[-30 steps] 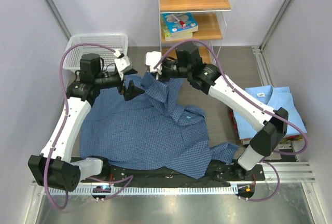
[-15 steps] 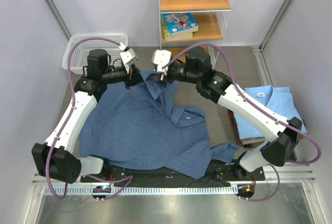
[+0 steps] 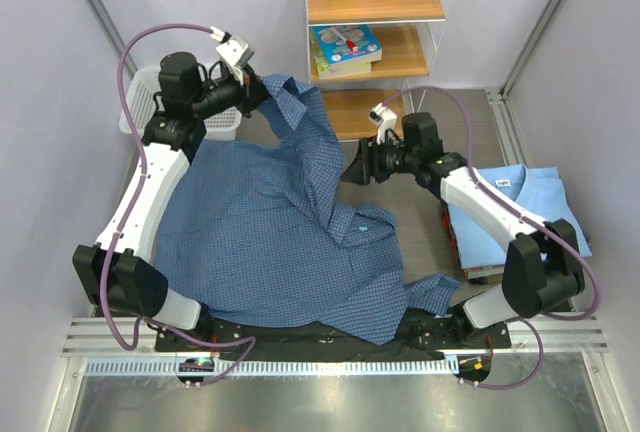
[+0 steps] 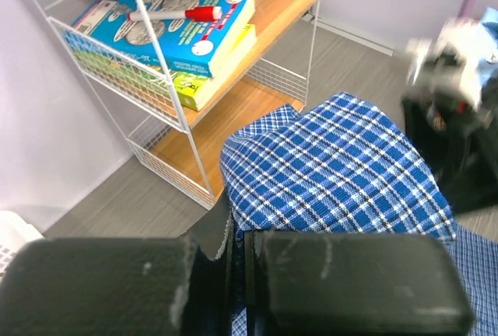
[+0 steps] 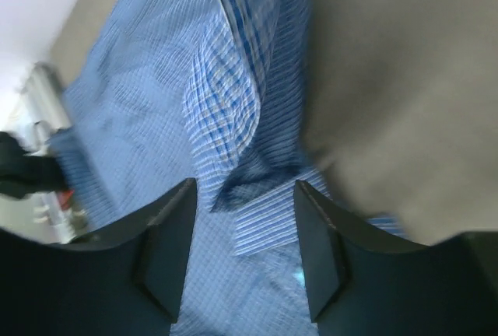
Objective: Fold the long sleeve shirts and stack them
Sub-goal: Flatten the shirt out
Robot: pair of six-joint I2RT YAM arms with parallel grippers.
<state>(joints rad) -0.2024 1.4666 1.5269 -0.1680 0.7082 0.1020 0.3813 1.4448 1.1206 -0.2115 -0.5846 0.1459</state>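
**Checked shirt passed to the left gripper, fold barely started**

Nearest the arm bases, the dark blue checked shirt (image 3: 270, 252) is spread over the bench (image 3: 470, 117), with its hem draped at the near edge. Off to the right, the light blue shirt (image 3: 525, 197) is already laid folded, well apart.

Further back, the right gripper (image 3: 357, 164) is held open with nothing in it, just beside the raised cloth. At the far left, by the white basket (image 3: 143, 92), the left gripper (image 3: 255, 94) is clamped on a lifted strip of the checked shirt. Sleeve or corner, it can't be told.

So the spreading-out step is judged to be in hand. Next, that strip probably needs to be drawn flat and laid straight.

A second ago the cloth was pinched by the right gripper and the left was open. Now that's been swapped, and the cloth is carried higher and further back.
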